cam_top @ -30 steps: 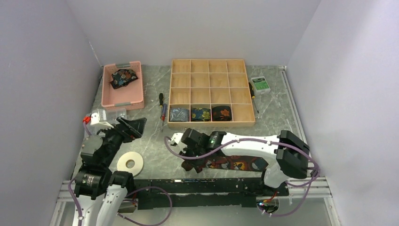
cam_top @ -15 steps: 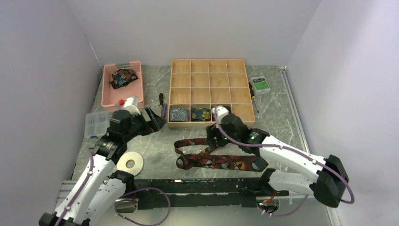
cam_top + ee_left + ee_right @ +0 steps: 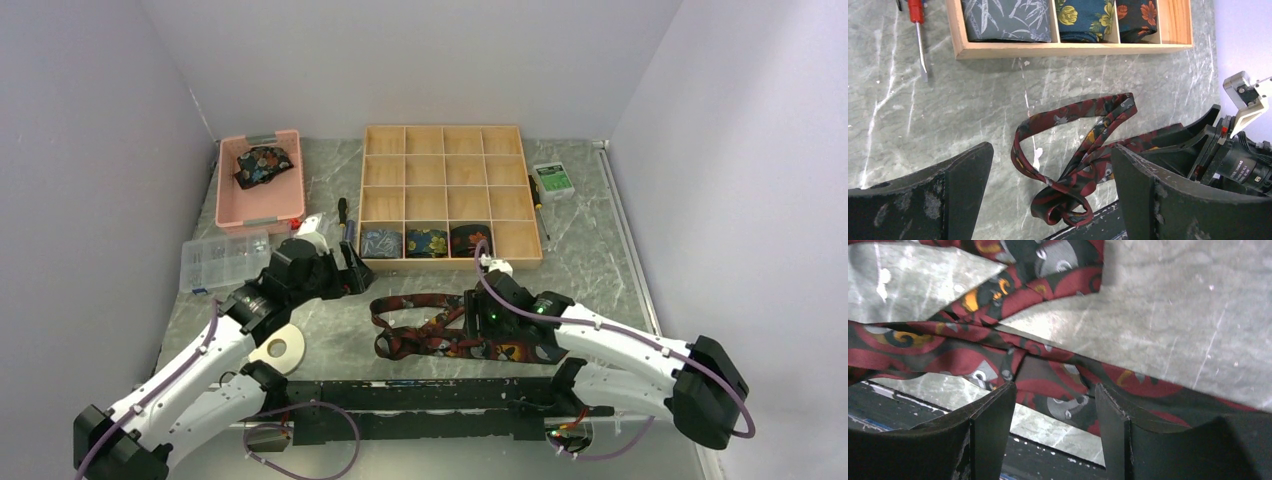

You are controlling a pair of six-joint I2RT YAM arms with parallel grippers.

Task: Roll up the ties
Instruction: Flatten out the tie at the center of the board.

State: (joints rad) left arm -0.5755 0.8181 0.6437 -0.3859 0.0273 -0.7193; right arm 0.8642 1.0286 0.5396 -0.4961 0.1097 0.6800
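Maroon and loosely tangled, the tie [image 3: 425, 345] lies near the front edge of the table [image 3: 595, 265]. We see the right gripper [image 3: 1054, 387] just over it, jaws apart, and the left gripper [image 3: 1051, 150] above it, jaws spread wide.

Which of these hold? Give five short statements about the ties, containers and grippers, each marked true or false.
1. Three rolled fabric ties fill compartments in the near row of the square wooden divided tray. True.
2. The long maroon patterned tie is rolled up tight. False: it lies loose and looped on the grey marble table.
3. The pink plastic bin is empty. False: it holds a dark floral bundle of fabric.
4. The left gripper and the right gripper are both open. True.
5. The flat white tape ring lies inside the tray. False: it lies on the table by the left arm.
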